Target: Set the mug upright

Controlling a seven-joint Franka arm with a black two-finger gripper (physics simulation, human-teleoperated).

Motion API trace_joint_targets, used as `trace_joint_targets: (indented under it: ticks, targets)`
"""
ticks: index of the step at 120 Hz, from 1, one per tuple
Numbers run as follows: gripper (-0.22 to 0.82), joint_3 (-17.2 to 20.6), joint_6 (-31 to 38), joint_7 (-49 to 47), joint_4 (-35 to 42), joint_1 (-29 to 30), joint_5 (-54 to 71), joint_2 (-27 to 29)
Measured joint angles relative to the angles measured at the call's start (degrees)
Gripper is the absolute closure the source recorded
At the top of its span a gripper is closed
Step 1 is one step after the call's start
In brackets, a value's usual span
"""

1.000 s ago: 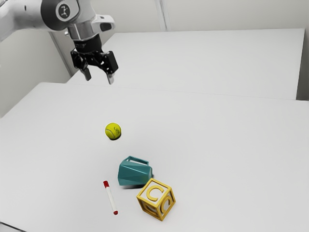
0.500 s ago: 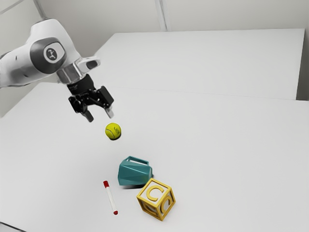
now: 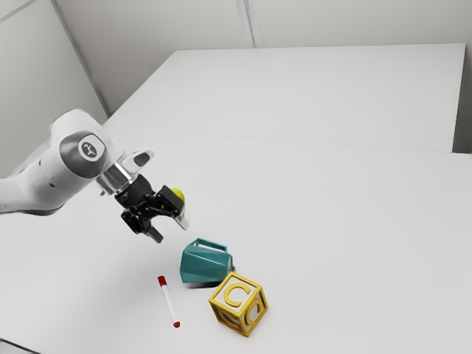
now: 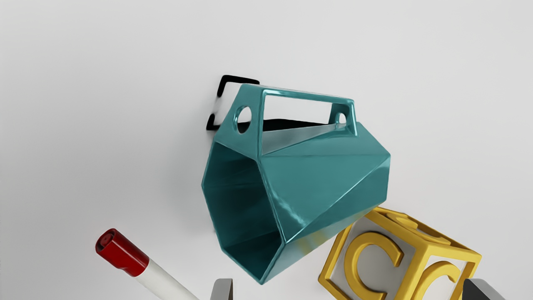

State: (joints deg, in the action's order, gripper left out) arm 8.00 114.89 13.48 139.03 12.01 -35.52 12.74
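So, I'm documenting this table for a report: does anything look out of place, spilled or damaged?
Yes, the teal mug: it lies on its side, its mouth facing sideways instead of up, as if knocked over, close beside the yellow letter block. I see no spill or damage.

This looks most like a lab or a robot test room, though the pictures do not settle exactly which. Pale, plain walls [image 3: 354,22], one with a narrow vertical strip [image 3: 248,22], stand around a broad white table [image 3: 354,243], and a white and grey robot arm [image 3: 55,177] reaches in over it. The teal mug [image 3: 206,265], tennis ball [image 3: 178,194], red-capped marker [image 3: 169,301] and yellow-framed letter block [image 3: 237,302] make a mixed set, more like test objects than kitchenware or shop goods.
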Motion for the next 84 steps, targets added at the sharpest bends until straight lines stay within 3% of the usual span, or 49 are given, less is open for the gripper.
trace_joint_targets:
  ticks: [26, 84]
  targets:
    - [0.00, 0.02, 2.00, 7.39, 5.05, 2.33, -7.28, -1.00]
    - [0.00, 0.17, -0.02, 25.88, 5.65, 4.10, -15.05, -5.51]
